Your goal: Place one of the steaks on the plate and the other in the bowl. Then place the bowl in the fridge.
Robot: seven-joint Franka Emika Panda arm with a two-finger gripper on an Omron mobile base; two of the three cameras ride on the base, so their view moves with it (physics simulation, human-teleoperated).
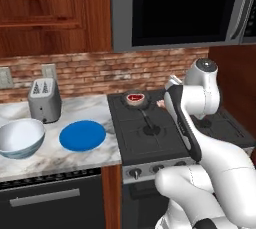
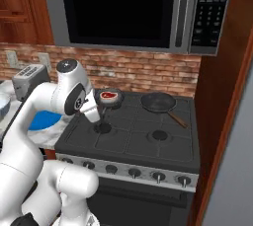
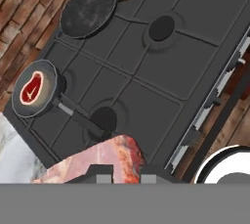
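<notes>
The fingers (image 3: 126,171) are closed nearly all the way on the pale pink steak (image 3: 105,162), which hangs from them above the front left of the stove (image 3: 161,66). Pinched at one edge, the slab looks thin, light and floppy, so it will likely droop and swing while carried; a raw surface is probably slick, so a firm hold well in from the rim seems safer than a pinch at the very edge.

The dark red steak (image 1: 134,97) lies in a small black pan (image 1: 136,100) on the back left burner; a flat slab like that is best taken across its narrow width. A second, empty pan (image 2: 158,102) sits on the back right burner.

On the marble tabletop (image 1: 80,155) left of the stove, the blue plate (image 1: 82,135) lies just beside the bowl (image 1: 20,138), both empty. A toaster (image 1: 44,99) stands behind them.
</notes>
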